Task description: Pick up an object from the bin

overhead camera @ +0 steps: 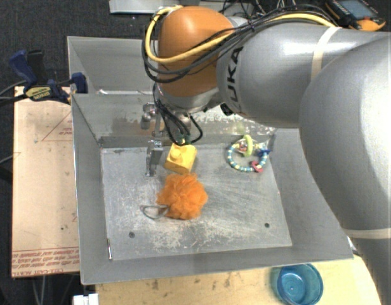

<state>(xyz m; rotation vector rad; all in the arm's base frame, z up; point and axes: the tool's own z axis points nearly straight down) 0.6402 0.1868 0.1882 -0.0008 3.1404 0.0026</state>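
Pick not yet made: the gripper [156, 159] is low in the bin [87, 189], with nothing lifted.

Cables and the wrist hide the jaws, so I cannot tell whether they are apart or together. A yellow block [181, 159] sits just beside the gripper at its 3 o'clock, possibly touching it, and is apparently on the floor. An orange fluffy puff [183, 197] lies at 5 o'clock, near the bin's middle. A beaded ring [248, 155] lies well apart toward 2 o'clock. By my judgement the approach looks done, while gripping and raising remain.
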